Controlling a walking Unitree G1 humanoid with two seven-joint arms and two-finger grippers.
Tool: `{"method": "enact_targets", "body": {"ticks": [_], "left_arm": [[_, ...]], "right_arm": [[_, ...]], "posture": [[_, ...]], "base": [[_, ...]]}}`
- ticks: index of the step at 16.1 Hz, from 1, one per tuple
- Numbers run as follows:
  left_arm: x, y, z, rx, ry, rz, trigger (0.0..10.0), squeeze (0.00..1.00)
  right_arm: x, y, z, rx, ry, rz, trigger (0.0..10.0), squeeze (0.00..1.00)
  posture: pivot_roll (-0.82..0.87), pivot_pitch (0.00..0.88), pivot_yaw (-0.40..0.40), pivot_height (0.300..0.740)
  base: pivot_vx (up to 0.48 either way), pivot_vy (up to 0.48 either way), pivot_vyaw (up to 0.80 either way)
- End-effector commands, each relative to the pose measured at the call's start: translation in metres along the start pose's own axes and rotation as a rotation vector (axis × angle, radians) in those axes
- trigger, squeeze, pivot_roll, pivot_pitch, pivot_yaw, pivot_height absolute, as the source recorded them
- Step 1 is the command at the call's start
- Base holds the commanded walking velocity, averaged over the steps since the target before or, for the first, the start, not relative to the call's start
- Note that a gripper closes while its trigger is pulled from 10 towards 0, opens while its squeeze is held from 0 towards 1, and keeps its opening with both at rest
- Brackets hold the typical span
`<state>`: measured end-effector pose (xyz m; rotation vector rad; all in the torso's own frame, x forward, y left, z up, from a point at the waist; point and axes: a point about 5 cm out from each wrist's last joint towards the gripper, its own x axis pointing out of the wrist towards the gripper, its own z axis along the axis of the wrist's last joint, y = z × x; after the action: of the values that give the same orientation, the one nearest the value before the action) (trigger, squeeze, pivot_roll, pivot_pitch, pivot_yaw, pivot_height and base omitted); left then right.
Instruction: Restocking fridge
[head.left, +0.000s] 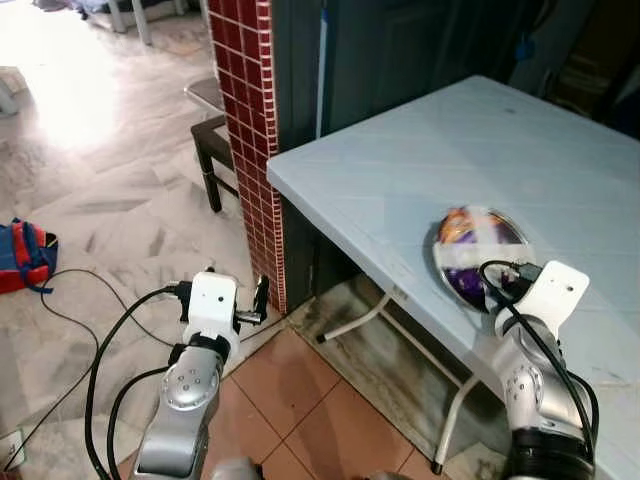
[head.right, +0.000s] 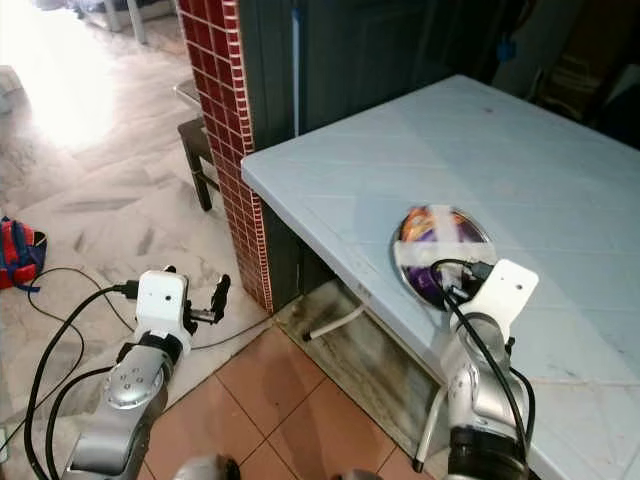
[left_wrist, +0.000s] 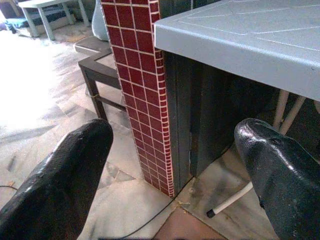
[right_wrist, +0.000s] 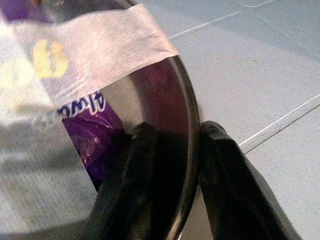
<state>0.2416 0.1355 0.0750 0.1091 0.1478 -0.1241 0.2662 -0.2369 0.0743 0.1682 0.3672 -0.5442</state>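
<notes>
A shiny steel bowl sits on the light blue table near its front edge. Inside lies a purple packet, and a strip of white tape runs across the top. My right gripper is shut on the bowl's near rim, one finger inside and one outside. My left gripper is held low beside the table, open with nothing between its fingers, and points toward the red tiled pillar.
The red tiled pillar stands at the table's left corner, with a dark stool behind it. White table legs show below. A red and blue bag and black cables lie on the floor at left.
</notes>
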Motion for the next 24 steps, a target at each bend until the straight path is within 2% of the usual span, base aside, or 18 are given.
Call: {"method": "enact_targets", "body": {"ticks": [1,2,4,5,8,9,10,13,18,20,24], "left_arm": [[0.001,0.001,0.000,0.008,0.002,-0.005,10.0,0.00],[0.001,0.001,0.001,0.010,0.001,-0.006,10.0,0.00],[0.001,0.001,0.001,0.013,0.002,-0.007,10.0,0.00],[0.001,0.001,0.001,0.014,0.001,-0.008,10.0,0.00],[0.002,0.001,0.001,0.017,-0.002,-0.010,10.0,0.00],[0.002,0.000,0.002,0.019,-0.003,-0.012,10.0,0.00],[0.002,0.000,0.002,0.019,-0.004,-0.012,10.0,0.00],[0.003,0.000,0.002,0.019,-0.005,-0.009,10.0,0.00],[0.003,0.000,0.002,0.016,-0.004,-0.008,10.0,0.00],[0.003,0.001,0.002,0.016,-0.003,-0.008,10.0,0.00],[0.003,0.001,0.002,0.018,-0.002,-0.005,10.0,0.00]], "right_arm": [[0.000,-0.002,-0.026,-0.076,0.096,0.010,10.0,1.00],[0.000,0.000,-0.018,-0.128,0.030,0.039,10.0,1.00],[0.002,0.000,-0.015,-0.080,0.040,0.031,10.0,1.00],[0.002,0.001,-0.014,-0.085,0.033,0.036,10.0,1.00],[0.004,0.011,-0.006,-0.038,0.011,0.089,10.0,0.98],[0.004,0.014,-0.004,-0.011,0.014,0.112,10.0,0.00],[0.005,0.018,0.003,0.020,-0.014,0.129,10.0,0.00],[0.009,0.022,0.021,0.016,-0.073,0.151,10.0,0.00],[0.010,0.025,0.034,-0.030,-0.145,0.174,10.0,0.00],[0.013,0.025,0.038,-0.037,-0.160,0.176,10.0,1.00],[0.021,0.024,0.043,-0.086,-0.174,0.171,10.0,1.00]], "posture": [[0.06,0.014,0.016,0.740],[0.06,0.014,0.018,0.740],[0.06,0.015,0.021,0.740],[0.06,0.014,0.021,0.740],[0.06,0.014,0.020,0.740],[0.06,0.013,0.019,0.740],[0.06,0.011,0.018,0.740],[0.06,0.011,0.016,0.740],[0.06,0.012,0.014,0.740],[0.06,0.012,0.015,0.740],[0.07,0.010,0.012,0.740]], "base": [[0.000,0.000,0.00],[0.000,0.000,0.00],[0.000,0.000,0.00],[0.000,0.000,0.00],[0.000,0.000,0.00],[0.000,0.000,0.00],[0.000,0.000,0.00],[0.000,0.000,0.00],[0.000,0.000,0.00],[0.000,0.000,0.00],[0.000,0.000,0.00]]}}
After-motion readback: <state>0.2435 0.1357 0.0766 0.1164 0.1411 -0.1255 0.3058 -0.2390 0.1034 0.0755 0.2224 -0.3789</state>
